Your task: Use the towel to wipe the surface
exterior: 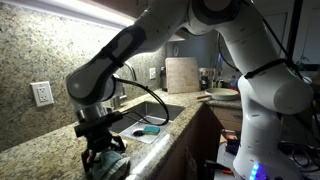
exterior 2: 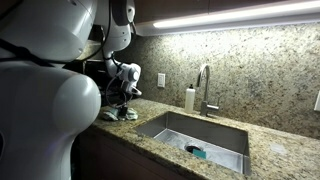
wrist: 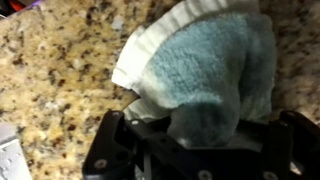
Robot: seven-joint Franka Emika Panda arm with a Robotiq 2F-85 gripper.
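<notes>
Where speckled granite [wrist: 50, 60] spreads, the claw [wrist: 200, 130] grips a nubby towel [wrist: 215, 70] — bunched.

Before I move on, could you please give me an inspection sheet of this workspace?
Surface: granite counter, no spill seen.
Job's things: towel, bunched, lying on the counter.
Clutter: bottle by the faucet; board against the wall; teal item in the sink.
Grippers: hand shut on the towel, low over the counter.
Cables: black cable along the arm.
Surroundings: wall outlet.
</notes>
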